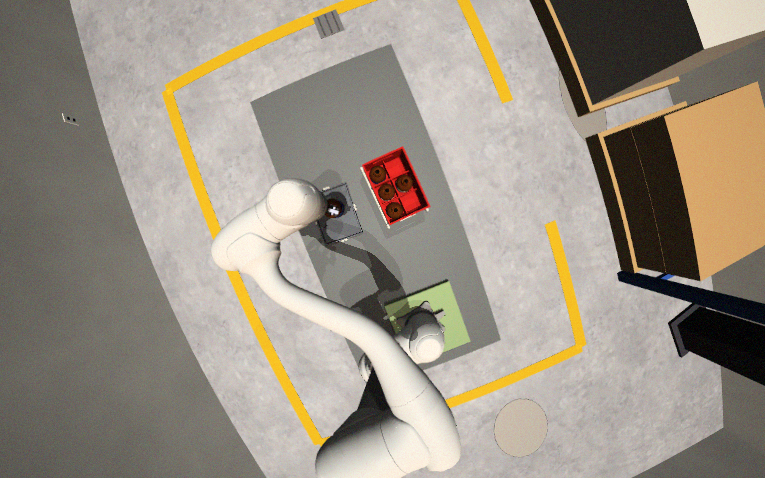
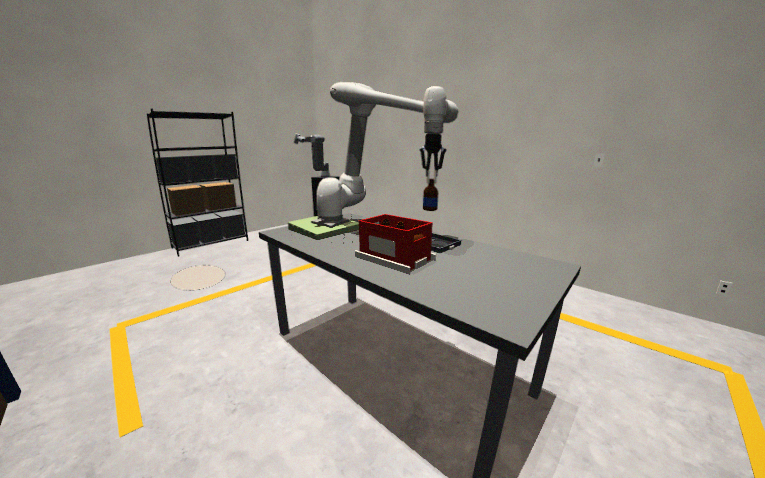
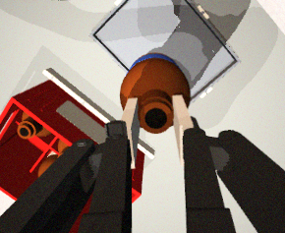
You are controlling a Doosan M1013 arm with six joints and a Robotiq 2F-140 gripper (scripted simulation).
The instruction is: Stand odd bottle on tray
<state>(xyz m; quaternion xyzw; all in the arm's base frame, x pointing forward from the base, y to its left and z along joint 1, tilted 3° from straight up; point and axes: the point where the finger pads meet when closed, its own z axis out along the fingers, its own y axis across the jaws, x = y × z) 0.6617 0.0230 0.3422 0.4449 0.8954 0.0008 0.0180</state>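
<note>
Over on the left, pinching one brown bottle [image 1: 330, 203] [image 2: 430, 198] [image 3: 155, 78] by the neck in the gripper [image 1: 333, 209] [image 2: 431, 178] [image 3: 155, 111], upright above the tray [image 1: 343, 230] [image 2: 447, 242] [image 3: 130, 29]! Likely left: lowering, releasing. On to the right: four others [image 1: 386, 191] [image 2: 400, 225] [image 3: 27, 129] already in the red crate [image 1: 415, 176] [image 2: 403, 250] [image 3: 51, 104]. Odd neck? Impossible to confirm.

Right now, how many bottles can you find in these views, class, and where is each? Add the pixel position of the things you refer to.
5. One bottle [image 2: 430, 196] [image 3: 154, 83] is in the end effector [image 2: 431, 176] [image 3: 155, 111], above the table. Four are in the crate [image 1: 425, 203] [image 2: 395, 238] [image 3: 12, 168]: three along its tray side, one in the middle of the other row.
</note>
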